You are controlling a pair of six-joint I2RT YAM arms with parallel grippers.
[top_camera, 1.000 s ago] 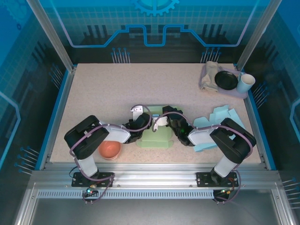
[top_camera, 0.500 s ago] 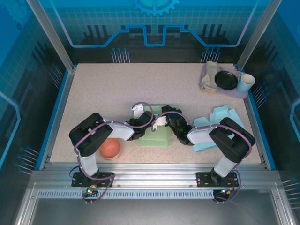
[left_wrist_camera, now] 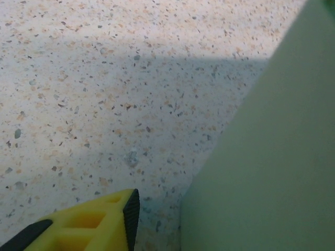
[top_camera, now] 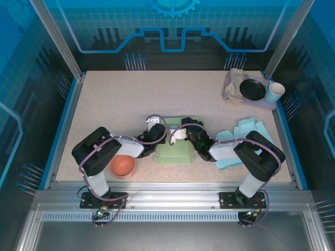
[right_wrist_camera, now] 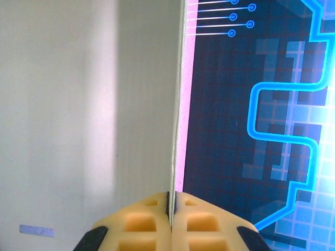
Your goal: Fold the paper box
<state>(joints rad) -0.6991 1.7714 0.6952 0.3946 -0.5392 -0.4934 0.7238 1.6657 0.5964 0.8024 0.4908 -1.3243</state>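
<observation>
The pale green paper box (top_camera: 175, 150) lies partly folded at the table's near middle, between both arms. My left gripper (top_camera: 155, 140) is at the box's left side. In the left wrist view one yellow finger (left_wrist_camera: 112, 219) hovers low over the table, a small gap away from the green wall (left_wrist_camera: 272, 157). The other finger is hidden and the jaws stand open. My right gripper (right_wrist_camera: 171, 201) is at the box's right side (top_camera: 189, 137). It is shut on an upright panel (right_wrist_camera: 104, 104) of the box, whose thin edge is pinched between the pads.
An orange bowl (top_camera: 123, 166) sits under the left arm near the front edge. Flat light blue paper sheets (top_camera: 238, 137) lie beneath the right arm. At the back right a tray (top_camera: 261, 104) holds a black plate (top_camera: 253, 89), a light blue cup (top_camera: 274, 92) and a cloth (top_camera: 235, 79).
The left jaws have parted and come off the green wall. The left arm swung a little right, then back left. The right gripper kept its grip on the panel.
</observation>
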